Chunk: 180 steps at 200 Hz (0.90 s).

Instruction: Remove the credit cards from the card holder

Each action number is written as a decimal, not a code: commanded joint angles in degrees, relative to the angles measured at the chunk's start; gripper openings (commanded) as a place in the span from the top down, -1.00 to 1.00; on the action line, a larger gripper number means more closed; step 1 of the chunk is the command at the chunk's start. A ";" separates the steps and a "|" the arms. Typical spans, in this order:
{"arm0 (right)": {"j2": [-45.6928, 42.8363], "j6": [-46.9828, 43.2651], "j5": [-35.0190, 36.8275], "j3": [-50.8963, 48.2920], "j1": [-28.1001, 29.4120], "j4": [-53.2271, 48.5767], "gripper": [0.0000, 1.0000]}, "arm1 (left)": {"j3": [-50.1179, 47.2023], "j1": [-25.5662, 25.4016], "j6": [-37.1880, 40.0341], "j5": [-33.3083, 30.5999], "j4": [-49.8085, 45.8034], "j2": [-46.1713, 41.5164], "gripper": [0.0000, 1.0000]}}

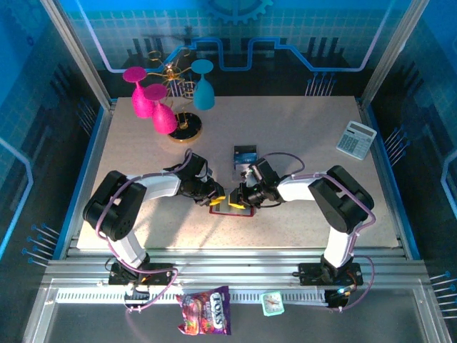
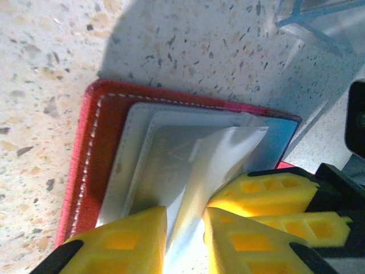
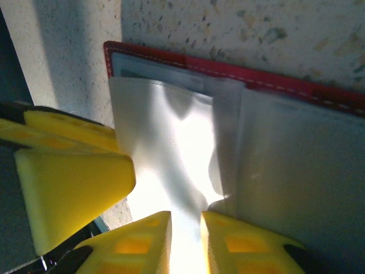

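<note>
The red card holder (image 1: 232,209) lies open on the table between both arms. Its stitched red edge (image 2: 85,165) frames layered whitish-grey pockets (image 2: 134,160). My left gripper (image 2: 185,216) is partly open around a whitish flexible inner sheet (image 2: 219,154) that rises bent between its fingers. From the opposite side my right gripper (image 3: 185,220) is partly open around the same kind of pale, buckled sheet (image 3: 171,137) over the card holder (image 3: 285,80). Both grippers, left (image 1: 218,194) and right (image 1: 243,194), meet over the holder. The credit cards cannot be told apart from the pocket layers.
A clear box (image 1: 245,156) with something dark blue inside stands just behind the holder, and its corner (image 2: 319,23) is close by. A calculator (image 1: 355,138) lies far right. Pink and blue glasses on a rack (image 1: 171,100) stand at the back left.
</note>
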 commanded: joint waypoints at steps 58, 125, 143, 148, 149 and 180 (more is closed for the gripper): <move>-12.14 -4.39 5.61 1.93 -2.00 -14.52 0.43 | 3.50 -1.00 0.03 3.54 -2.12 -2.89 0.38; -20.53 -8.80 9.16 2.31 -6.90 -22.90 0.40 | 10.62 -5.86 -0.01 4.84 -2.91 1.47 0.19; -22.42 -9.57 9.90 1.90 -8.00 -23.99 0.38 | 11.94 -7.34 -0.40 4.72 -2.27 3.67 0.15; -22.80 -9.67 10.09 1.74 -8.31 -24.27 0.37 | 12.14 -7.78 -0.62 4.70 -1.89 4.12 0.14; -22.93 -9.66 10.11 1.67 -8.35 -24.35 0.37 | 12.12 -7.92 -0.66 4.73 -1.78 4.22 0.14; -24.93 -9.65 10.31 0.04 -9.35 -24.53 0.36 | 12.19 -9.36 -2.20 4.49 1.33 6.99 0.10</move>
